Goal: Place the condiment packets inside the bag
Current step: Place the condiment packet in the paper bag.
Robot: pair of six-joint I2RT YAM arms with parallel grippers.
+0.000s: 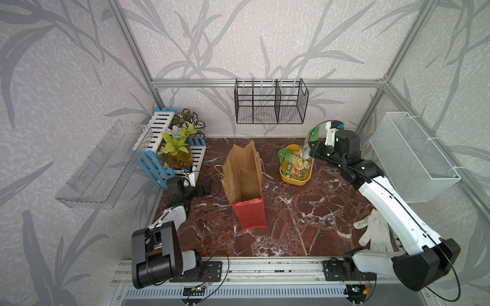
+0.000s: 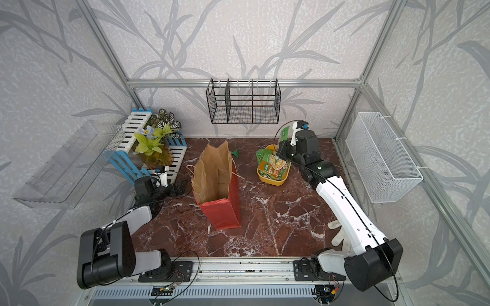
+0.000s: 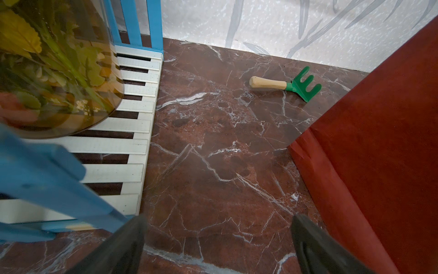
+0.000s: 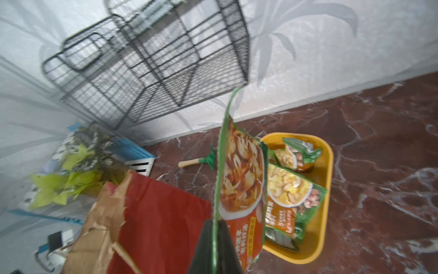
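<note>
At the centre of both top views we count one tall red paper bag [image 1: 250,214] with a brown kraft inside. It stands upright, mouth open, on the dark red marble tabletop [image 1: 305,217]. To its right in the frame sits one yellow plastic tub [image 1: 294,181], with a strip of bare table between them.

We count three glossy green condiment packets for certain. One larger packet [image 4: 291,189] and one smaller packet [image 4: 298,154] lie in the tub, and a third is held above it. Whether more lie beneath them we cannot tell.

Of the two arms, the right one stretches from the lower right of the frame up to the tub. The right gripper [image 1: 310,151] hangs over the tub's right rim, its jaws pressed together on the green edge of the held packet [image 4: 239,180], which is clear of the tub. The left arm is folded at the lower left. The left gripper [image 1: 208,188] sits low, just left of the bag, with its jaws spread wide and nothing between them.

The right wrist view shows the held packet's orange-red soup picture, while the top views see that packet nearly edge-on. The left wrist view shows one small rake with a green head and wooden handle [image 3: 284,84] lying by the back wall. In a top view only its green head peeks out beside the bag.
</note>
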